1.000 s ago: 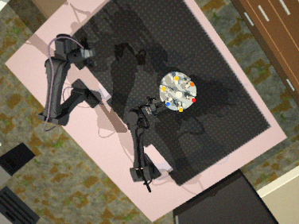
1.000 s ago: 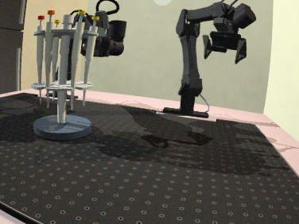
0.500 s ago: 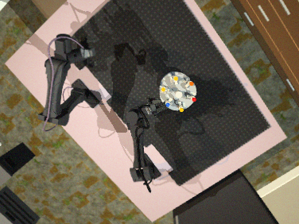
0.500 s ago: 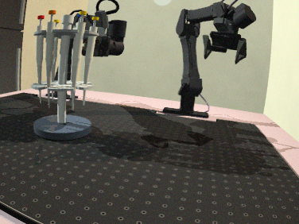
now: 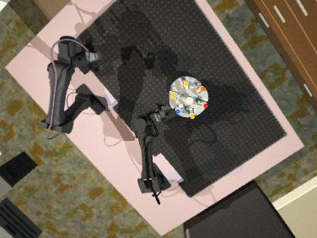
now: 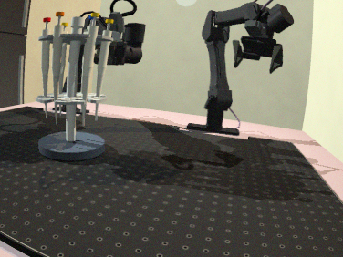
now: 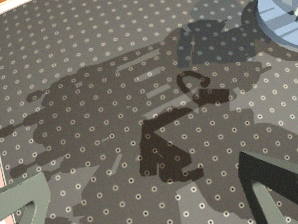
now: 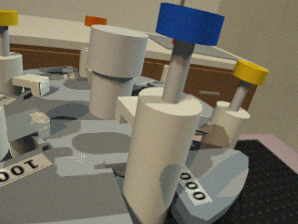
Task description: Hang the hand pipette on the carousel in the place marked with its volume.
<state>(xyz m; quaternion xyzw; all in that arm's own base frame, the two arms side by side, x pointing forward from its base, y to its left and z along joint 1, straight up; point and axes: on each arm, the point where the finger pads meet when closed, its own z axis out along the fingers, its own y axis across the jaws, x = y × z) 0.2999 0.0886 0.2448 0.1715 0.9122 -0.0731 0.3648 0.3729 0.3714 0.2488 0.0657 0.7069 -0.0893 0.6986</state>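
By the wheel (image 5: 195, 80) (image 6: 70, 123) (image 7: 277, 22) (image 8: 80, 175), holding the blue pipette (image 5: 178, 111) (image 6: 90, 18) (image 8: 162, 135) upright, clamped in the right gripper (image 5: 172, 114) (image 6: 98, 58), likely to hook it, with the left gripper (image 5: 95, 63) (image 6: 255, 66) (image 7: 141, 174) wide apart.

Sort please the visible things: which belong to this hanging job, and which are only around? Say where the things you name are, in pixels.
For the job:
- blue-topped pipette (image 5: 178, 111) (image 8: 162, 145), in the right gripper (image 5: 173, 112)
- carousel (image 5: 190, 100) (image 6: 70, 148) (image 7: 280, 25) (image 8: 90, 190)

Only around:
- other pipettes (image 5: 202, 89) (image 6: 57, 50) (image 8: 227, 127), already hanging
- left gripper (image 5: 96, 65) (image 6: 255, 61) (image 7: 144, 165), open, away from the carousel
- brown drawer cabinet (image 5: 287, 38) (image 8: 45, 60)
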